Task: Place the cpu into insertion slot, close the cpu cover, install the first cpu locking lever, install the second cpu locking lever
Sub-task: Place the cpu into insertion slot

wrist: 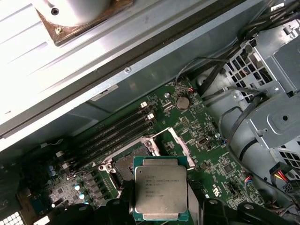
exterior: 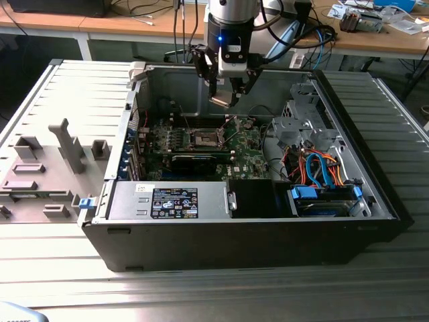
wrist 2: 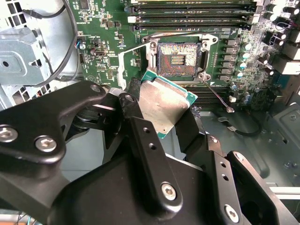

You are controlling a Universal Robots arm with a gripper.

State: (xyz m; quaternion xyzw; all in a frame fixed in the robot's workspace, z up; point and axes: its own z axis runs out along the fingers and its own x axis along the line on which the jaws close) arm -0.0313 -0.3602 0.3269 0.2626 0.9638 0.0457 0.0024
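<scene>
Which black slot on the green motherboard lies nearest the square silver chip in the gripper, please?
The square black insertion slot with a metal rim is nearest the cpu; the long black slots lie beyond.

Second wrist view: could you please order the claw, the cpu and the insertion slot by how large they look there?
1. The claw, shut on the cpu: largest by far, being nearest the camera.
2-3. The cpu and the insertion slot look alike; the cpu is nearer, so unranked.
</scene>
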